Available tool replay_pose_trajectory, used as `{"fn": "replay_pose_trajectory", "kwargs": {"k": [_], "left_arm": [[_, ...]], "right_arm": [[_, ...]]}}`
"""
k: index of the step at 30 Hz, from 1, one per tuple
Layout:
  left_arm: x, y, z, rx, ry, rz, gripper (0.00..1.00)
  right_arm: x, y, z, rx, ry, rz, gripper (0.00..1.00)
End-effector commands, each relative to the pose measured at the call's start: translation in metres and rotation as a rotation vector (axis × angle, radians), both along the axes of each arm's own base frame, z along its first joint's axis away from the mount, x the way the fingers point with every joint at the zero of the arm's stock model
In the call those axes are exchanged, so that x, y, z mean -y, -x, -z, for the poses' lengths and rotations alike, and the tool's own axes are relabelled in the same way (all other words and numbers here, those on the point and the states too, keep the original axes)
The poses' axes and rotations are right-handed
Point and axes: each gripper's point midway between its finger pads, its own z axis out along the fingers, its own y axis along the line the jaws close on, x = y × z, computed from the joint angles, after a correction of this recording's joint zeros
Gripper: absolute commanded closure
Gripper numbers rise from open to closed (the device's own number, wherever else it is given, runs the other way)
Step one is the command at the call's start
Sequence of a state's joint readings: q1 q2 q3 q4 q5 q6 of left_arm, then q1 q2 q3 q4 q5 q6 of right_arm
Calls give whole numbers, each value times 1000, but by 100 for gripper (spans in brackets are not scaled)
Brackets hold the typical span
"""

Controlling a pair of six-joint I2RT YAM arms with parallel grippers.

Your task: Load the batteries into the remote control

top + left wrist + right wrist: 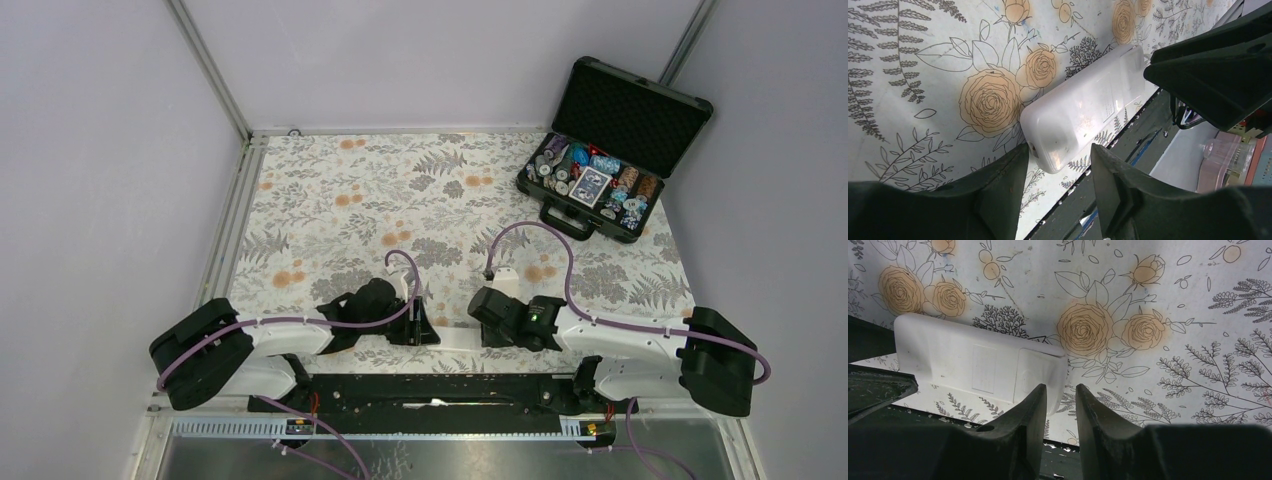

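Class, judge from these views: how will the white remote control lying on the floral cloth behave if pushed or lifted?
The remote control looks like a rigid plastic bar, so it probably won't bend when lifted. Lying flat on a broad face, it should slide rather than roll. Its smooth rounded shell may slip when pinched.

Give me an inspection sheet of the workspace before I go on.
Surface: floral tablecloth, flat.
Job's things: remote control back up between both grippers, near edge; batteries: nothing seen.
Clutter: open black case with poker chips, far right.
Grippers: left gripper open at remote's end; right gripper narrowly open, empty, at the other end.
Cables: purple cables loop over both arms.
Surroundings: plain walls, metal frame posts.
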State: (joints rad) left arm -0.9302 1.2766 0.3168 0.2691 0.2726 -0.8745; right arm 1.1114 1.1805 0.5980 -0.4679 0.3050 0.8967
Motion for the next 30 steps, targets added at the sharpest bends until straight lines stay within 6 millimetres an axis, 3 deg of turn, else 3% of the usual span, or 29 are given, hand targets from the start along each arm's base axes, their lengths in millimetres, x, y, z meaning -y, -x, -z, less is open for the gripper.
{"fn": "replay_pose_trajectory", "kwargs": {"k": [1,19,30], "left_arm": [[-25,18,31,-59,-121,11,46],[-22,17,37,-75,-137,18,59],[-18,17,40,-88,-137,23,61]], "right_arm": [[-1,-10,0,34,-13,49,65],[-4,-6,13,2,-26,34,68],[-19,7,22,-59,-100,-19,69]]}}
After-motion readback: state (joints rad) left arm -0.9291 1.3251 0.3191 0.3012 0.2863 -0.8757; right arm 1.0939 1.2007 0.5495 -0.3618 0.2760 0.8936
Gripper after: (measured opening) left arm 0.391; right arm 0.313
